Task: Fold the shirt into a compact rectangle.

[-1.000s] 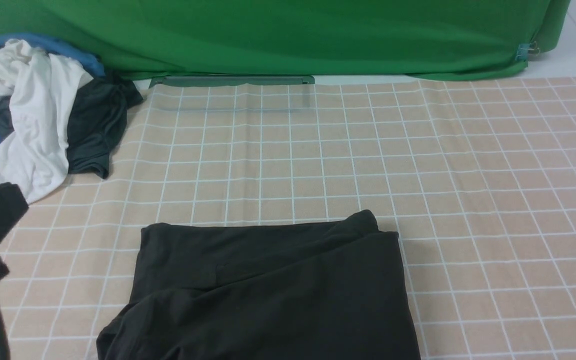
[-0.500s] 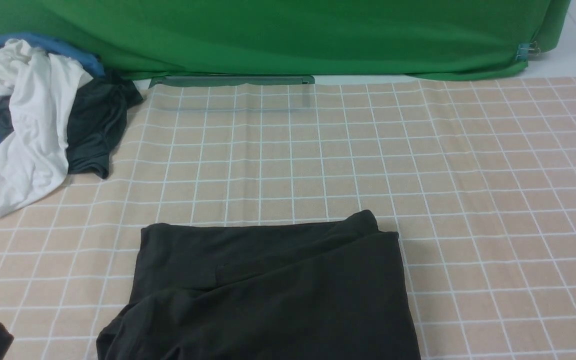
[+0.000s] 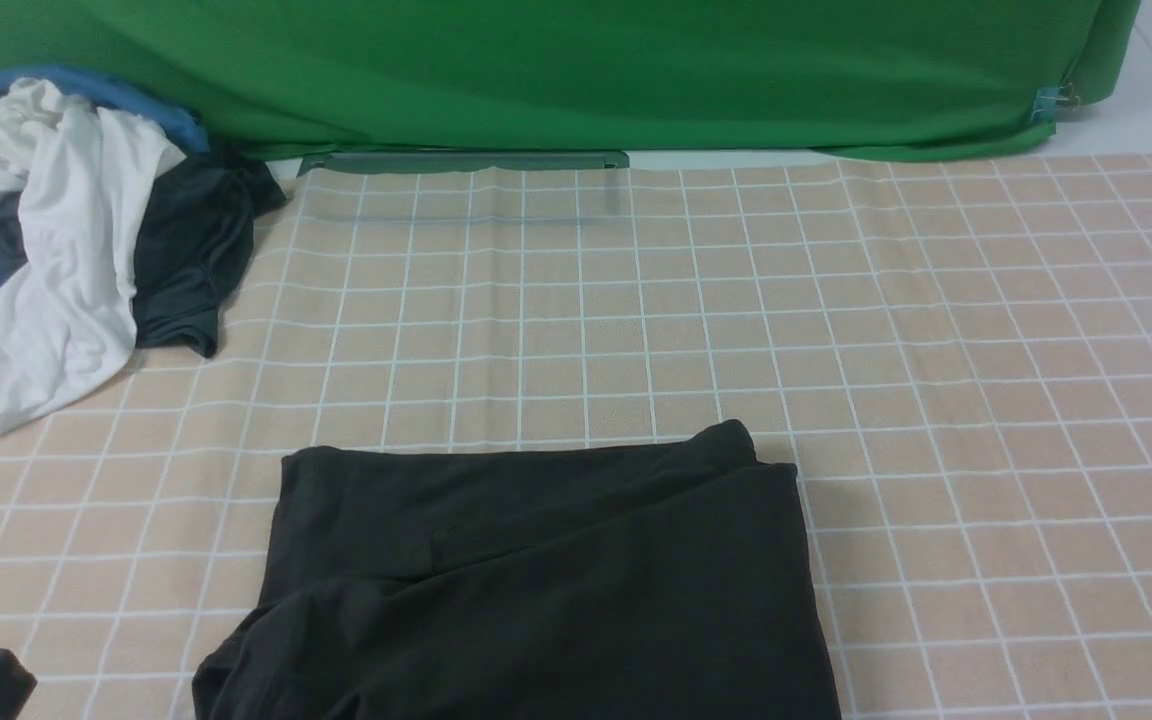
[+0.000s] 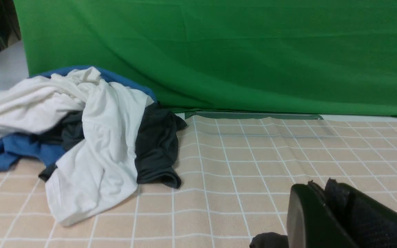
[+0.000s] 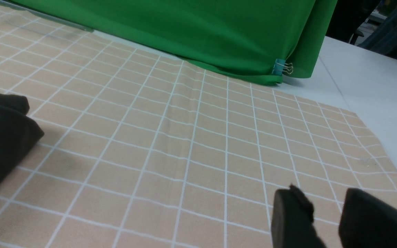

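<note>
- Shirt (image 3: 536, 580): matte black cotton, folded into a rough rectangle, at six o'clock on the checked tablecloth (image 3: 936, 350).
- Left gripper (image 4: 322, 187): padded jaws pressed together, empty.
- Right gripper (image 5: 326, 203): jaws apart, holding nothing.

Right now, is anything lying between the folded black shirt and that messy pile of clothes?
No. In the front view, only bare checked tablecloth lies between the black shirt and the clothes pile.

Left gripper (image 4: 326, 193) jaws pressed together; right gripper (image 5: 326, 210) jaws parted, empty.
</note>
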### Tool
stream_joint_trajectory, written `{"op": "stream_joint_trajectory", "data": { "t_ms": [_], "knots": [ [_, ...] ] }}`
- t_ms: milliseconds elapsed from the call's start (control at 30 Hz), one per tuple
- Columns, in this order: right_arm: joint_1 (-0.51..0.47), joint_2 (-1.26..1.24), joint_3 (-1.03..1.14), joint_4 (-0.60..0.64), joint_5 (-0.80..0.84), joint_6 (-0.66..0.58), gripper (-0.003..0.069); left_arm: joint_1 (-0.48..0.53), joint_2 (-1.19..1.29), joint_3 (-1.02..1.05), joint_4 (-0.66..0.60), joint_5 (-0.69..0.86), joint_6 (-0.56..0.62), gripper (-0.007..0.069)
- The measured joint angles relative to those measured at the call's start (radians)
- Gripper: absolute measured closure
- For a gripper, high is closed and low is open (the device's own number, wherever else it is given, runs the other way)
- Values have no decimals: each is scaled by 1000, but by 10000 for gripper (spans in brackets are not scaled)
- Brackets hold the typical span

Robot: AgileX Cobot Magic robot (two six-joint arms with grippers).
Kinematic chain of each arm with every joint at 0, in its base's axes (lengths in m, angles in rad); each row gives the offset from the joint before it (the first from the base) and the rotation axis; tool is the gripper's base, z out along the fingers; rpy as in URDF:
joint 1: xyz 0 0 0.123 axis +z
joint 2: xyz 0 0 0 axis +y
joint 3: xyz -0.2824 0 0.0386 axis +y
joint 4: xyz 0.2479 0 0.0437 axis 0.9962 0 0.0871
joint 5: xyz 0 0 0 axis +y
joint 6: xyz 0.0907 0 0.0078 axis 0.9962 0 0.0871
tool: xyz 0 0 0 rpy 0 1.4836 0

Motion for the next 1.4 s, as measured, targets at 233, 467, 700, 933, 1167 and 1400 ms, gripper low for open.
{"op": "stream_joint_trajectory", "data": {
  "t_ms": [233, 467, 700, 933, 1167, 1400],
  "knots": [
    [0, 0, 0, 0, 0, 0, 421, -10, -50, 171, 416, -140, -602, 589],
    [0, 0, 0, 0, 0, 0, 421, -55, -145, 232, 537, -77, -752, 589],
    [0, 0, 0, 0, -1, 0, 421, -65, -150, 232, 546, -11, -763, 589],
    [0, 0, 0, 0, -1, 0, 421, -95, -150, 232, 546, -9, -763, 589],
    [0, 0, 0, 0, -1, 0, 421, -95, -150, 232, 546, -9, -763, 589],
    [0, 0, 0, 0, -1, 0, 421, -95, -150, 232, 546, -9, -763, 589]
  ]
}}
